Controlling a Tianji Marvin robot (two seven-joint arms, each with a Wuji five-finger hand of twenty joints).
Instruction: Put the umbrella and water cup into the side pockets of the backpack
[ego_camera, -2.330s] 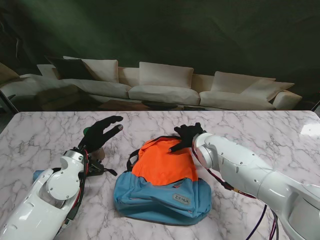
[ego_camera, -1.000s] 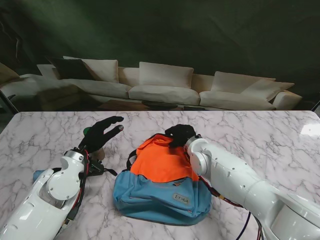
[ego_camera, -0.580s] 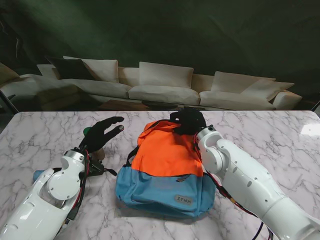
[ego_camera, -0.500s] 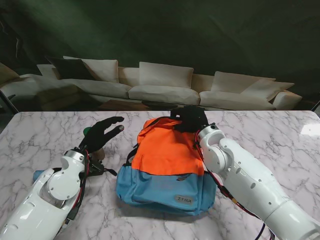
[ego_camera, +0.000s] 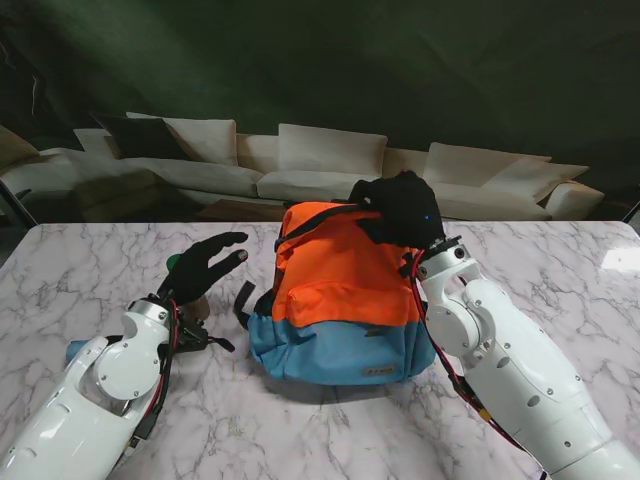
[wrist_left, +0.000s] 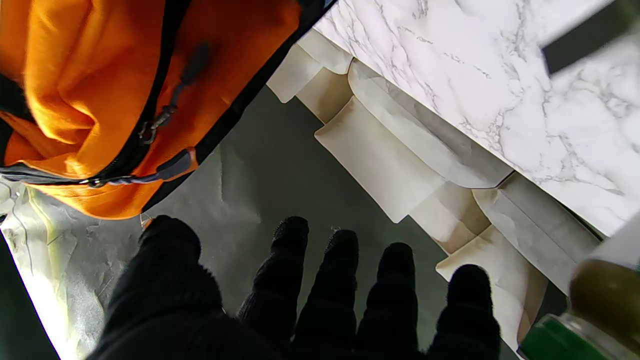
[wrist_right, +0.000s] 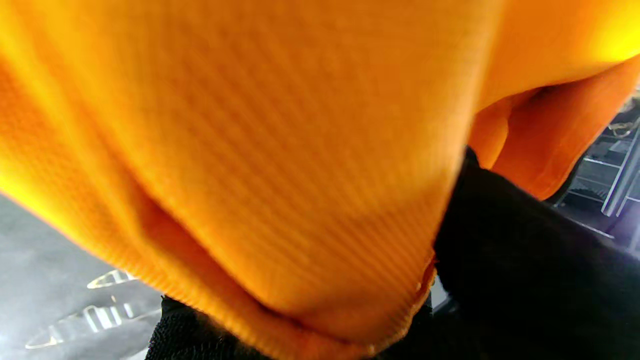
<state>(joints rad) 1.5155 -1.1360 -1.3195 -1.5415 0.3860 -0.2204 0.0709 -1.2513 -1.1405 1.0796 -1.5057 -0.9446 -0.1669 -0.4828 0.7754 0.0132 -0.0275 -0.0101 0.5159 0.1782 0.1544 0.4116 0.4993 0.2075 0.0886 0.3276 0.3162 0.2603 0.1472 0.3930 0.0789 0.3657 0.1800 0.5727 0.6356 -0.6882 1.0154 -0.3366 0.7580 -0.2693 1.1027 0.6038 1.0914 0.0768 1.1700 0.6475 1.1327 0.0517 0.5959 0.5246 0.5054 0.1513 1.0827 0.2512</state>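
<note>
Stand view: room behind is sitting dim, marble table (ego_camera: 560, 260) is catching glare at its far right edge. Soft shadow is lying under the backpack (ego_camera: 345, 300). Right wrist view: orange fabric is filling the frame, blurred, overexposed toward the corners. Left wrist view: green-capped object (wrist_left: 585, 320) is showing out of focus.

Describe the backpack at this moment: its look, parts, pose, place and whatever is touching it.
The backpack is soft woven fabric, orange on its upper part and blue across its lower band, with black trim, a dark zipper with pulls and a black strap hanging on its left. It stands roughly upright on the marble table, base on the surface. The right robot hand grips its top. The left robot hand hovers apart from it, fingers spread.
</note>
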